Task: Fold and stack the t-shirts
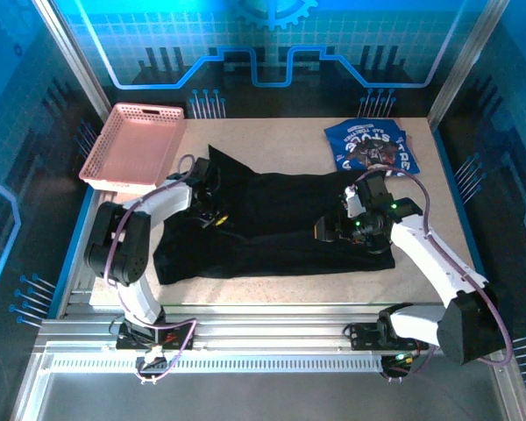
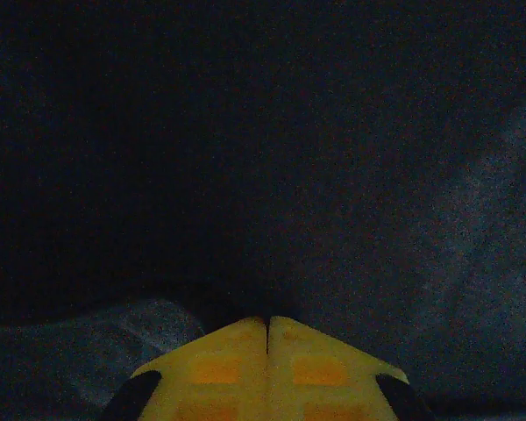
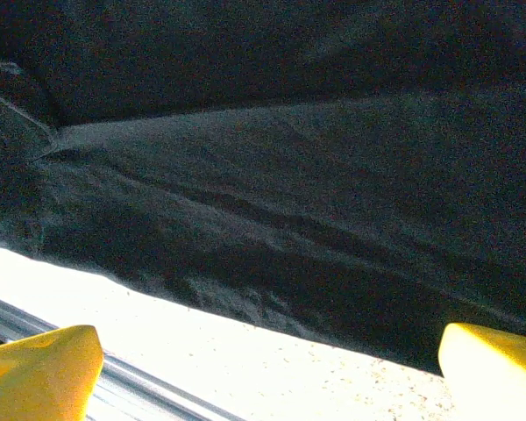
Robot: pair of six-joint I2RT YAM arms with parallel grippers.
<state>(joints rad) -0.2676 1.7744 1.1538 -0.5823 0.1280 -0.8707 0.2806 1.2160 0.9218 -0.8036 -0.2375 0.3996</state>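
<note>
The black t-shirt lies spread flat across the middle of the table. My left gripper rests on its left part, and its yellow fingertips are shut together with dark cloth pinched at their tips. My right gripper hovers over the shirt's right part, near its front hem. It is open, with both yellow fingertips wide apart and nothing between them. The blue t-shirt, with white lettering and a dark graphic, lies folded at the back right.
A pink lattice basket stands at the back left corner, partly over the table edge. Bare table shows in front of the black shirt, then the aluminium rail along the near edge.
</note>
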